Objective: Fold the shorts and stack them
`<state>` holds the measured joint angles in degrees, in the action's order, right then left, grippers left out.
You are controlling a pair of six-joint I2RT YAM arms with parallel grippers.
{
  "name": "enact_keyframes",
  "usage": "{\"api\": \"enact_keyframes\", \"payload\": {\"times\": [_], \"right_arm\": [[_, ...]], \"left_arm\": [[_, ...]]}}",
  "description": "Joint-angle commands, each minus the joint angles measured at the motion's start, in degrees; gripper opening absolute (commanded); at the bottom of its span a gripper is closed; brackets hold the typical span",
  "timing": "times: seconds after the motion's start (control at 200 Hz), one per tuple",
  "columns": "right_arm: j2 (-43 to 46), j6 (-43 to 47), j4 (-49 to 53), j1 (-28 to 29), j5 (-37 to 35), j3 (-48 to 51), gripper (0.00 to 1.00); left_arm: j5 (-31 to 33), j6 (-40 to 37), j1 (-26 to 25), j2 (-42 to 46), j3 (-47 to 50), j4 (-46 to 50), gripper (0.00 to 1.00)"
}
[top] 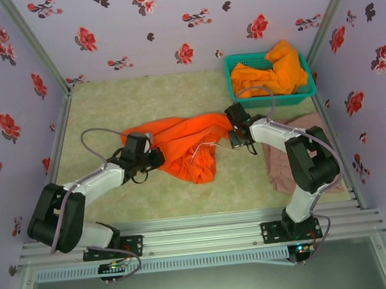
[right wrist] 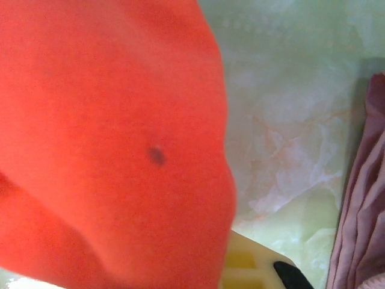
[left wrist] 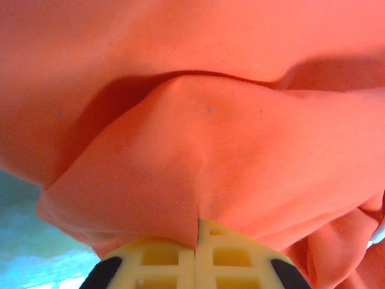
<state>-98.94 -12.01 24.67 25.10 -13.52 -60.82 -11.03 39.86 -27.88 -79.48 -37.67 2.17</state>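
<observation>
One pair of bright orange shorts lies crumpled on the mat between my two grippers, its white drawstring showing near the middle. My left gripper is shut on the shorts' left edge; in the left wrist view a fold of the orange cloth is pinched between the closed jaws. My right gripper is shut at the shorts' right edge, where the orange cloth drapes over one finger. A second pair of orange shorts sits in the basket. Dusty pink shorts lie at the right, partly under my right arm.
The teal mesh basket stands at the back right corner. Flowered walls close in the mat on three sides. Pale green mat lies bare behind the orange shorts. The pink cloth runs along the right wrist view's right edge.
</observation>
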Motion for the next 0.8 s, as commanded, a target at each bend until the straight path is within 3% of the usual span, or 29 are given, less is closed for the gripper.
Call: {"api": "enact_keyframes", "payload": {"times": [0.0,0.155,0.375,0.795], "right_arm": [[0.6,0.8,0.3,-0.4,-2.5,-2.3,0.0],[5.5,1.0,2.7,-0.4,-2.5,-3.9,0.0],[16.3,2.4,6.9,0.0,-1.1,-8.4,0.0],[32.2,5.3,7.6,6.5,13.6,-18.4,0.0]], "left_arm": [[1.6,-0.7,1.6,4.0,-1.4,0.0,0.0],[3.5,-2.2,4.5,11.4,-3.3,4.7,0.0],[5.9,-7.8,9.6,19.0,-13.1,16.3,0.0],[7.4,-17.5,17.3,18.5,-40.5,29.8,0.0]]}}
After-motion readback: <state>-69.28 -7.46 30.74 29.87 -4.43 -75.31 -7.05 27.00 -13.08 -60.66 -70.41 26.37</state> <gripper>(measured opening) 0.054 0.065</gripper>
